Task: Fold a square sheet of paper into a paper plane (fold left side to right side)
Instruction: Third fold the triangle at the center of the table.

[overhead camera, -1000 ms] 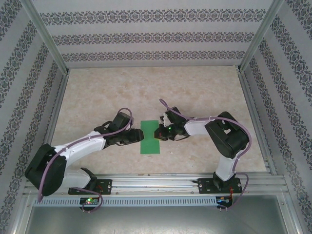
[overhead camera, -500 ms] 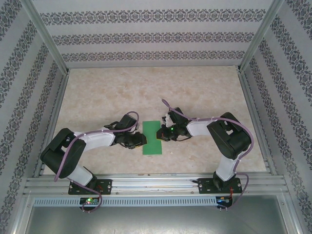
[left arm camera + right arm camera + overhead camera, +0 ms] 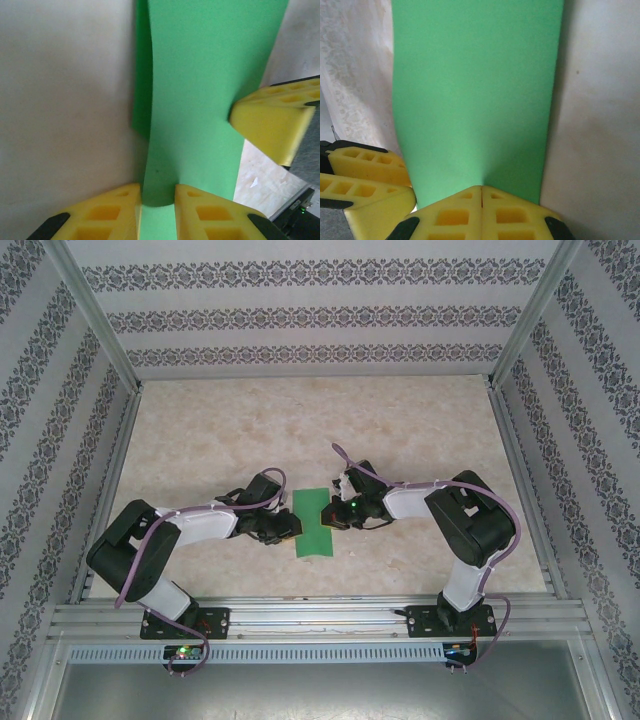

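**Holding a folded sheet from both sides**

Lying near the middle of the table (image 3: 420, 440): the green paper sheet (image 3: 314, 523), doubled over into a narrow strip. Clamping its rounded left fold with the left gripper (image 3: 157, 194), pads (image 3: 117, 212) slightly apart around the bulge. Pressing down near the right edge with the right gripper (image 3: 481, 194), pads pressed together on the paper.

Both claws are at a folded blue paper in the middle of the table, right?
No: the folded paper is bright green, not blue, as the top view shows. The left claw and the right claw are both at it, in the middle of the table.
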### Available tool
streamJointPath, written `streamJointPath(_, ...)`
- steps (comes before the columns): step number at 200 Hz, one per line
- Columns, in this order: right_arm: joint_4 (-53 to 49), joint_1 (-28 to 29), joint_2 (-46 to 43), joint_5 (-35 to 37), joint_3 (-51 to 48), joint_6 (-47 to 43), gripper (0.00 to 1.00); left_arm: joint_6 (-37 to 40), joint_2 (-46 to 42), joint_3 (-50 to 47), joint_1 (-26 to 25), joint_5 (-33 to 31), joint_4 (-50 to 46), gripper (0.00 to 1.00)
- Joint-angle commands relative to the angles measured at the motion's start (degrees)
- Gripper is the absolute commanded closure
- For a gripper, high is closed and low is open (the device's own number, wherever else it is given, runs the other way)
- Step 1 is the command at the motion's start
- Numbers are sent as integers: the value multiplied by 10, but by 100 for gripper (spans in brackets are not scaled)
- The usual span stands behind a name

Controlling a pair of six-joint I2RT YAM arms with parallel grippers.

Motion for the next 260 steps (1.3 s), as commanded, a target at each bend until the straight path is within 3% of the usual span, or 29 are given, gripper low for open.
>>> streamJointPath(1,-34,-4,3,11,-15,-10,99,-14,4,-6,0,17,41,76)
streamJointPath(74,-34,-4,-1,9,-17,-13,99,-23,-13,-10,0,-8,49,64)
streamJointPath(160,-35,-4,1,7,-15,-14,99,-22,-39,-7,4,-40,49,57)
streamJointPath(260,-37,-5,-2,8,-12,-14,99,-19,-23,-10,4,-34,40,89)
